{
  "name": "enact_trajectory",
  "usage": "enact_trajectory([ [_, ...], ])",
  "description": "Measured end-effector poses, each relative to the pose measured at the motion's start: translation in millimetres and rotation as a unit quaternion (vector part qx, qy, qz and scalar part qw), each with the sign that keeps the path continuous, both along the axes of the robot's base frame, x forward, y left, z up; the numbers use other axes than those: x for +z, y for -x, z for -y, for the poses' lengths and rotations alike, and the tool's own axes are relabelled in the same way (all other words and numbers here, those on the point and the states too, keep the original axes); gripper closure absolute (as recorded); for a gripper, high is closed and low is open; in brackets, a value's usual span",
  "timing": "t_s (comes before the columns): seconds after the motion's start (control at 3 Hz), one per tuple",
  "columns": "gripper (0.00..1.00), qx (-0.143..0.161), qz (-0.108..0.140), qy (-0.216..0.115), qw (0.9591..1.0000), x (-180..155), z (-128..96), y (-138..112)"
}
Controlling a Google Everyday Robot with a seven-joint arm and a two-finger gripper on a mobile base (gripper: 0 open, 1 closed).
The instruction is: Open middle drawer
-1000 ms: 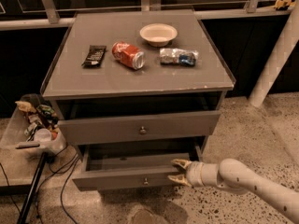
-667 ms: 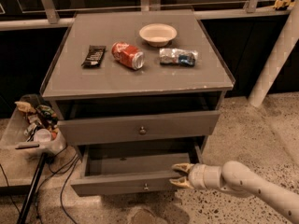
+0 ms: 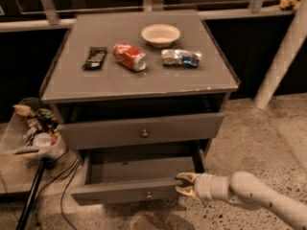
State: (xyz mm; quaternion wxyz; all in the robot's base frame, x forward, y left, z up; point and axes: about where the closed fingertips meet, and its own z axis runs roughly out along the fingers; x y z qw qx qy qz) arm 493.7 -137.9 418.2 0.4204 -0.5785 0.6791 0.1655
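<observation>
The middle drawer (image 3: pixel 115 191) stands pulled well out of the grey cabinet (image 3: pixel 144 83), low in the view at about six o'clock. Its shallow grey tray (image 3: pixel 139 169) is open to sight, and its small round knob (image 3: pixel 148 194) sits at the centre of the front. The gripper (image 3: pixel 183 185) is at the right end of that front, so the drawer stretches away from it toward nine o'clock. The pale arm (image 3: pixel 249 195) reaches in from four o'clock. Its two fingers (image 3: pixel 184 177), one above the other, are clamped on the end of the drawer front. The upper drawer (image 3: pixel 110 132) lies at eleven o'clock of the gripper. On the cabinet top, toward twelve o'clock, are a bowl (image 3: pixel 160 35), a red can (image 3: pixel 129 56) on its side, a crumpled packet (image 3: pixel 181 57) and a dark bar (image 3: pixel 95 57).
</observation>
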Motion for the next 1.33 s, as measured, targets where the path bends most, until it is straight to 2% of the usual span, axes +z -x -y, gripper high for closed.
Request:
enact_trajectory([
  [0.33,0.85,0.000,0.000,0.000,1.0000,3.0,-0.1,1.3],
  [1.0,0.38,0.000,0.000,0.000,1.0000,3.0,-0.2,1.3],
  [1.33,0.25,0.000,0.000,0.000,1.0000,3.0,-0.2,1.3],
])
